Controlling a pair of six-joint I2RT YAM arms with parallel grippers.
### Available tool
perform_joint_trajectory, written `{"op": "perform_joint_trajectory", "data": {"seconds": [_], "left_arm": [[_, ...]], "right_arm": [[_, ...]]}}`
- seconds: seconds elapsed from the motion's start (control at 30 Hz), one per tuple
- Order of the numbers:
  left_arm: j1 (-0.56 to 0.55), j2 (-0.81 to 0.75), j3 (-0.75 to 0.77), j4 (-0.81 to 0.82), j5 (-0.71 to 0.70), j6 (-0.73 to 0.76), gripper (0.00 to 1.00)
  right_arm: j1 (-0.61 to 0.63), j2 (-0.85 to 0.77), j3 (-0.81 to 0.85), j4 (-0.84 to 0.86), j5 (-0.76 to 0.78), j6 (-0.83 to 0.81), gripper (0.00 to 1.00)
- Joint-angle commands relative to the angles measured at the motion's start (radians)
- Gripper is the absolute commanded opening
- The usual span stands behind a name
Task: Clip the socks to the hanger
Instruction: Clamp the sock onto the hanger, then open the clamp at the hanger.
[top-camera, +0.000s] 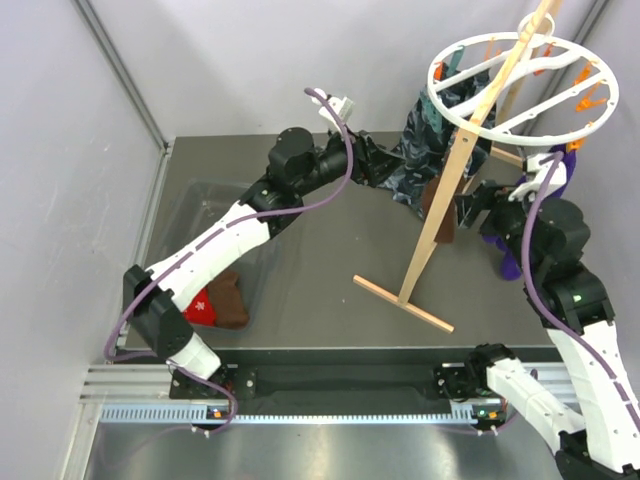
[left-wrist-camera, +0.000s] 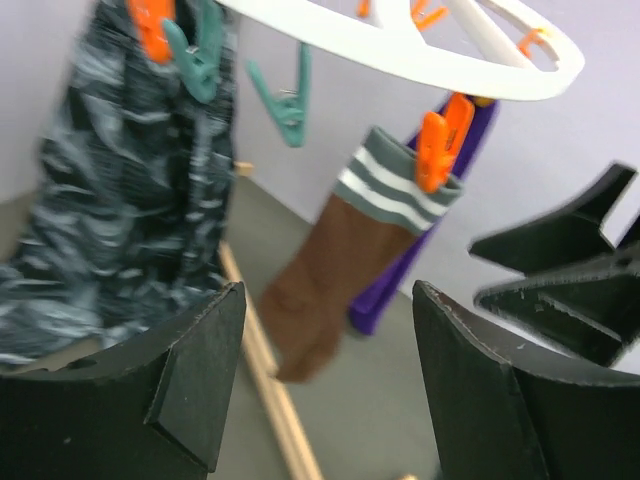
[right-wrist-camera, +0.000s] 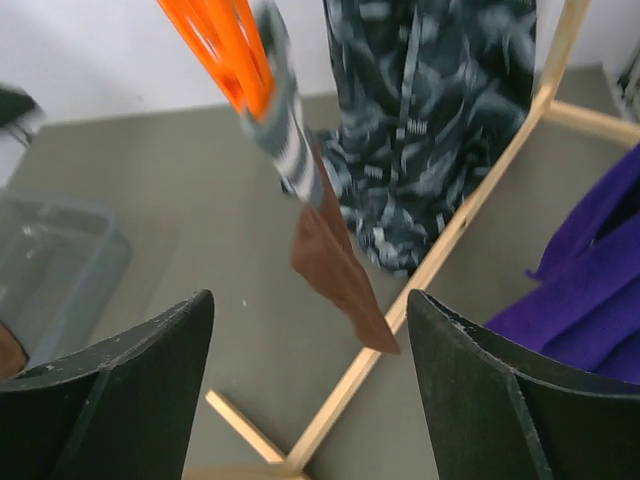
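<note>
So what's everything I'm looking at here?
hanger: one, white ring, atop the stand
clips: several, orange and teal, around the ring
stand: one, wooden, table's right
clipped sock: one, brown with striped cuff, on an orange clip
purple sock: one, hanging beside it
cloth: one, dark blue patterned, hanging from the ring
bin: one, clear, table's left
red sock: one, in the bin
brown sock: one, beside it
table: one, grey
left gripper: black, open, empty
right gripper: black, open, empty
</note>
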Motion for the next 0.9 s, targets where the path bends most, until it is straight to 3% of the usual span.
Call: {"op": "perform_joint_trajectory", "data": {"seconds": [0.0,0.13,0.27,0.37,0.5,0.67,0.77,0.87], "left_arm": [[0.006,-0.043,-0.059,0.082,-0.132,0.155,0.72],[0.017,0.006,-0.162,0.437,-0.093,0.227,0.61],[0.063,0.148,-0.055,0.499,0.078,0.166,0.54],[0.084,0.228,0.011,0.609,0.209,0.097,0.54],[0.086,0.321,0.118,0.621,0.209,0.13,0.67],[0.094,0.469,0.269,0.68,0.29,0.062,0.69],[0.094,0.544,0.369,0.69,0.269,0.035,0.69],[0.092,0.604,0.465,0.658,0.26,0.029,0.62]], "right_arm": [[0.011,-0.039,-0.05,-0.004,-0.013,0.029,0.75],[0.011,-0.079,-0.041,-0.001,-0.125,0.075,0.7],[0.011,-0.077,0.012,-0.046,-0.191,0.105,0.67],[0.011,-0.083,0.025,-0.089,-0.164,0.097,0.66],[0.011,-0.1,0.025,-0.106,-0.171,0.097,0.63],[0.011,-0.126,0.043,-0.132,-0.176,0.094,0.61],[0.011,-0.149,0.032,-0.132,-0.174,0.094,0.6],[0.011,-0.154,0.023,-0.122,-0.174,0.091,0.59]]}}
